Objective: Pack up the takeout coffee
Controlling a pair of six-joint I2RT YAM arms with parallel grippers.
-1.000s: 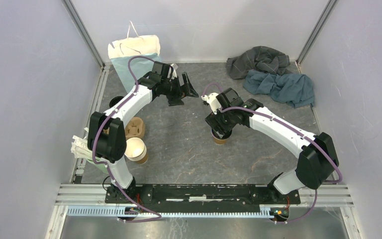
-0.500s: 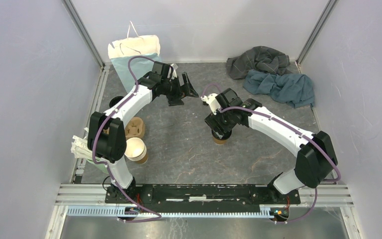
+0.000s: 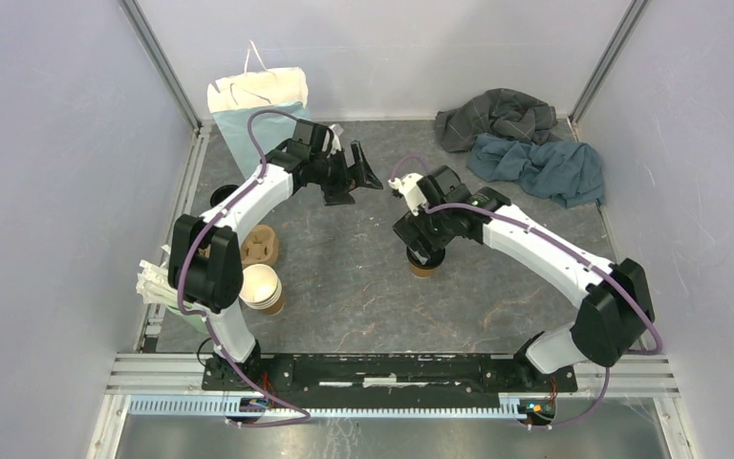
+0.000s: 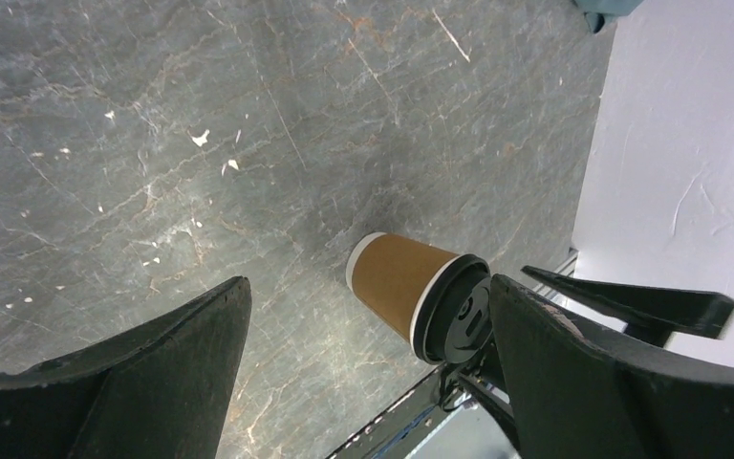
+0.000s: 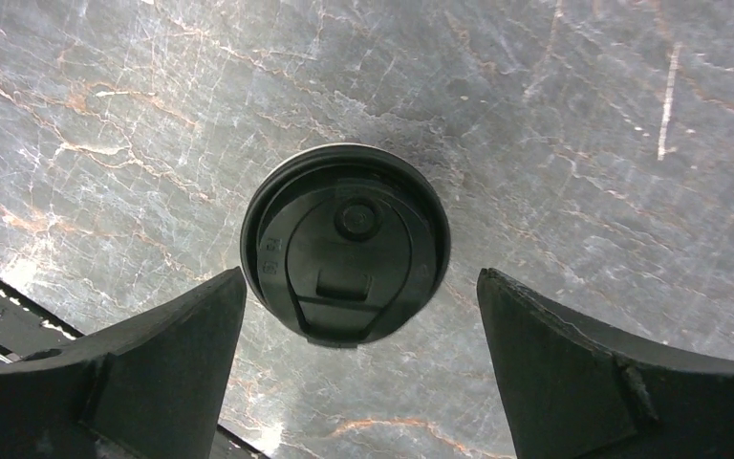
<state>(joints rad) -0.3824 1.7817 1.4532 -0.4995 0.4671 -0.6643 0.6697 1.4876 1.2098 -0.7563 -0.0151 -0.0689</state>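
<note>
The takeout coffee (image 3: 423, 267), a brown paper cup with a black lid, stands upright on the grey table near the middle. My right gripper (image 3: 421, 251) is open and hangs straight above it; in the right wrist view (image 5: 361, 279) the black lid (image 5: 346, 254) lies between and below the two fingers, not touching them. My left gripper (image 3: 360, 168) is open and empty, raised over the far middle of the table, well apart from the cup. In the left wrist view (image 4: 371, 283) the cup (image 4: 403, 284) shows far below between the fingers.
A white and teal paper bag (image 3: 258, 103) stands at the far left. A brown cup carrier (image 3: 260, 246), a stack of lidless cups (image 3: 262, 287) and a pale green cup of white sticks (image 3: 156, 287) are at the left. Grey and blue cloths (image 3: 526, 143) lie far right.
My left gripper has hardly moved. My right gripper stays over the cup, its wrist nudged a little farther away. The cup has not moved.
</note>
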